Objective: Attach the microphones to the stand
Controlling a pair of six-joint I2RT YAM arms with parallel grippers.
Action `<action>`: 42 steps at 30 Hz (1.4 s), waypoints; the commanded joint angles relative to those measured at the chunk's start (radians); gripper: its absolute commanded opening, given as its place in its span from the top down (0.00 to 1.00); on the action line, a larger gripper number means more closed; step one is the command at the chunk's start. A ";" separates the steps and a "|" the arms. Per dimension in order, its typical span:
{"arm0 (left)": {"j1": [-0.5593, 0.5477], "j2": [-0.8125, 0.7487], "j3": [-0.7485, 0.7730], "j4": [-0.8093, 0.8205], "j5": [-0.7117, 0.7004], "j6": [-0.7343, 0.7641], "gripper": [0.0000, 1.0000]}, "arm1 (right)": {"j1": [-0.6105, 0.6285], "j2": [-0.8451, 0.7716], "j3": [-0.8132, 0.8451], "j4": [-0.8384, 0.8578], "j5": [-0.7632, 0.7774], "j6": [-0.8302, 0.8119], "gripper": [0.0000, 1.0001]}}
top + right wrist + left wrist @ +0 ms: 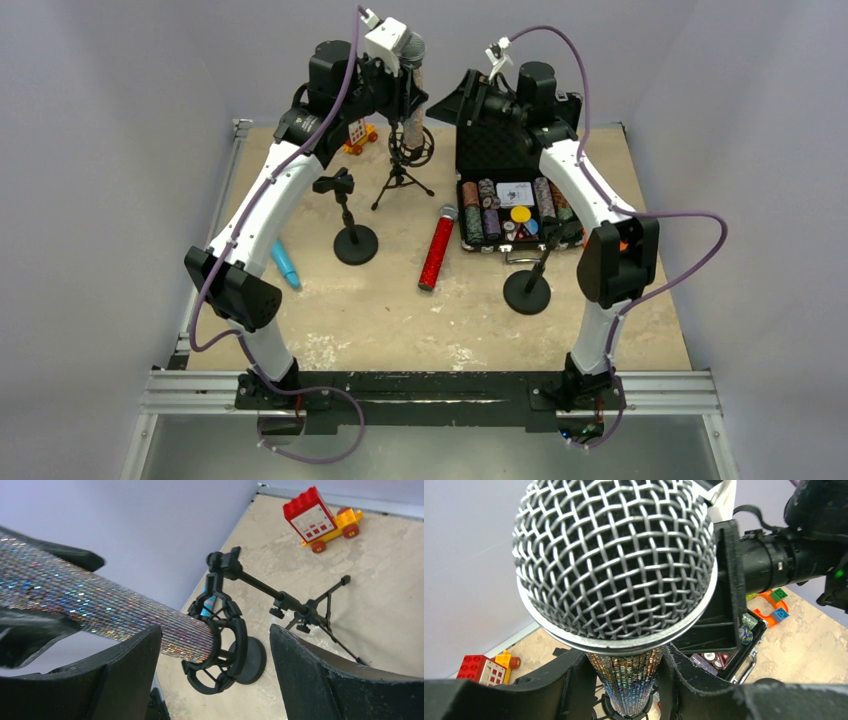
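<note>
Left gripper (624, 692): clenched on the glitter-covered body of the silver-glitter stick microphone with grey mesh head (614, 565), one black finger on each side just below the head.
Silver microphone: held roughly upright above the far middle of the table, head up; its lower end sits inside the black ring cradle (239, 647) at the top of the black tripod stand (400, 185).
Right gripper (215, 640): released, its fingers spread wide and holding nothing, close beside the cradle and the microphone's lower end.
Red-glitter stick microphone with grey mesh head (437, 248): lying flat on the beige table (400, 310), between the two round-based stands, touching neither.
Light-blue crayon-shaped stick: lying flat near the table's left edge, partly hidden by the left arm.
Left black round-based stand (354, 243): upright, its clip unfilled.
Right black round-based stand (527, 291): near the right arm, its rod tilted towards the case.
Open black case of poker chips (505, 215): far right of the table, lid raised.
Red and yellow toy brick vehicle (320, 520): far left of the table, behind the tripod.
</note>
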 commanded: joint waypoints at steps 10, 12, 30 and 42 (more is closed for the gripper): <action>0.013 -0.016 -0.037 0.021 -0.037 0.040 1.00 | 0.004 0.006 -0.058 -0.018 -0.025 0.098 0.20; 0.013 -0.024 -0.062 0.043 -0.029 0.069 1.00 | 0.006 0.007 -0.070 -0.023 -0.014 0.119 0.23; 0.015 -0.055 -0.145 0.130 -0.007 0.085 1.00 | 0.018 0.068 -0.096 0.020 -0.040 0.259 0.49; 0.016 -0.052 -0.157 0.149 0.005 0.090 1.00 | 0.021 0.081 -0.079 0.109 -0.083 0.352 0.91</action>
